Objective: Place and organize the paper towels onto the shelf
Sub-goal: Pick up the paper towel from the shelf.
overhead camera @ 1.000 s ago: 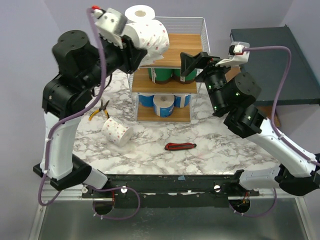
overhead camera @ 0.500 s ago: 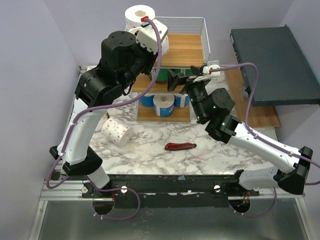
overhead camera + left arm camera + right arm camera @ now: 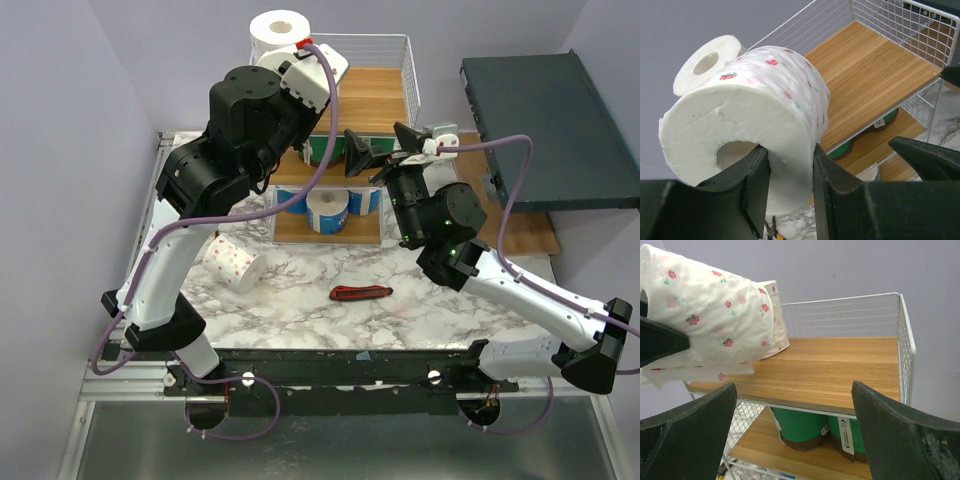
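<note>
The left gripper (image 3: 790,167) was clamped on the wall of a dotted paper towel roll (image 3: 765,105), one finger at its core, holding it above the left end of the shelf's (image 3: 880,70) top tier; a white roll (image 3: 709,62) stood just behind; the right gripper (image 3: 794,387) hung wide open and empty before the shelf; green rolls (image 3: 799,427) sat on the middle tier; another dotted roll (image 3: 232,262) lay on the table (image 3: 300,290).
</note>
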Robot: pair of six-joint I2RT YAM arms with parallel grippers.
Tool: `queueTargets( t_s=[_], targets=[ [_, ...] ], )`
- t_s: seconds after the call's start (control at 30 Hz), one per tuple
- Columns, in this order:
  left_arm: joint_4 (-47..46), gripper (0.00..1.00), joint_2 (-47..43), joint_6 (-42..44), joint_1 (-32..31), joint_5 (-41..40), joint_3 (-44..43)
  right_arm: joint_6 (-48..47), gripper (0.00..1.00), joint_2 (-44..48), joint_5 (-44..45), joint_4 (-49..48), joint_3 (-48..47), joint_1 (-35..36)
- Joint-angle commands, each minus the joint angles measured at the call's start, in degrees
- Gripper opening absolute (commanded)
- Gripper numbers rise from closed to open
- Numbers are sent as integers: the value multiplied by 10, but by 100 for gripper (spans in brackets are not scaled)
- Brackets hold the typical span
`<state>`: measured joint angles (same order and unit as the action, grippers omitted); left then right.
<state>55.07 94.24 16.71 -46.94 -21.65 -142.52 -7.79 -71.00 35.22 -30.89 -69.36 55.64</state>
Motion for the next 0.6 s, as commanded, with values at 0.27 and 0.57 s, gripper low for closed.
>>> queueTargets(
  t_s=[0.27,0.57],
  targets=[
    [0,13,-25,10,-48,-34,-2,-9,100,47,25,-8,26,-1],
    [4,13,-6,-4,-50,-19,-10,-13,100,73,14,0,50,-1]
  ],
)
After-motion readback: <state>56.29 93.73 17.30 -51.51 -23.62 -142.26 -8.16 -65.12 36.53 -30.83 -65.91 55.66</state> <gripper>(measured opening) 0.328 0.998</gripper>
